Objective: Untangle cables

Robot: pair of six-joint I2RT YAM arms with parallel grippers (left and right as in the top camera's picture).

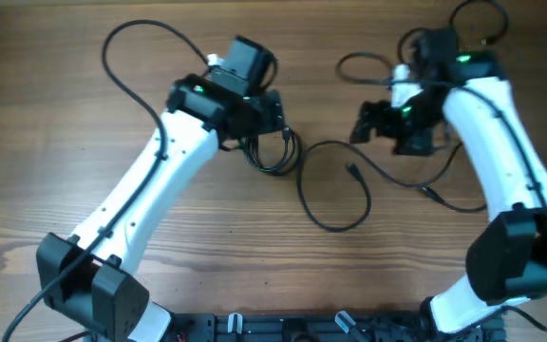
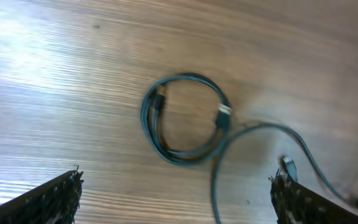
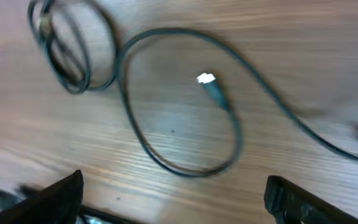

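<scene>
On smooth wood table [image 1: 46, 142] — bare wood left of thin black cables [image 2: 182, 155]: small round coil [image 2: 224, 115], long loose loop [image 3: 215, 93]. Left gripper [image 2: 173, 190], right gripper [image 3: 173, 193] — spread wide, holding nothing.

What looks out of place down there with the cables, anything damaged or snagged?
Nothing looks damaged. One cable sits wound in a small coil, and the loose cable curves right up against the coil's edge; whether it crosses the coil or only touches it, I cannot tell.

Black cables [image 2: 150, 123] on wooden table [image 1: 46, 142]
</scene>
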